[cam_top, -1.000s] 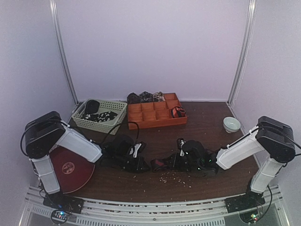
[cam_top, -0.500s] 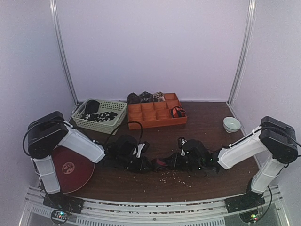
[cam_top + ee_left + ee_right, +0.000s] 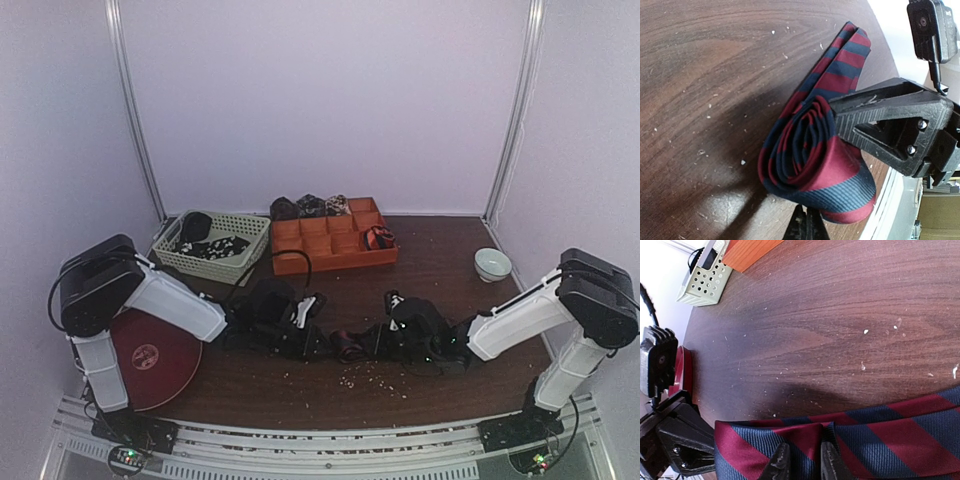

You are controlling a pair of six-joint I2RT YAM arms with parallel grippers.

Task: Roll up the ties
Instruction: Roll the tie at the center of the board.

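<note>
From above I am seeing only a reddish scrap of the red-and-navy striped tie [image 3: 347,347] in the middle of the table [image 3: 440,250], because both wrists are crowding over it from either side. The left wrist camera is showing what that hides: the tie [image 3: 810,155] is sitting wound into a loose coil on the wood, with its tail running toward the upper right of the frame. The left claw [image 3: 804,222] is showing at the bottom edge with its tips pressed together just under the coil, and I cannot tell whether any cloth is caught. The right claw [image 3: 805,450] is standing narrow, pinching a fold of the tie, while the flat strip is trailing off to the lower right of its view. At the top centre, the orange tray [image 3: 310,245] is holding a red-and-black coil [image 3: 377,238] in a right-hand compartment, and dark coils [image 3: 310,206] are lining its far edge. To its left, the green basket [image 3: 205,268] is carrying dark speckled ties [image 3: 210,245]. A pale bowl [image 3: 492,264] is sitting at the right, a red disc [image 3: 150,360] is lying under the left arm, and crumbs [image 3: 375,378] are dotting the wood in front of the claws.
</note>
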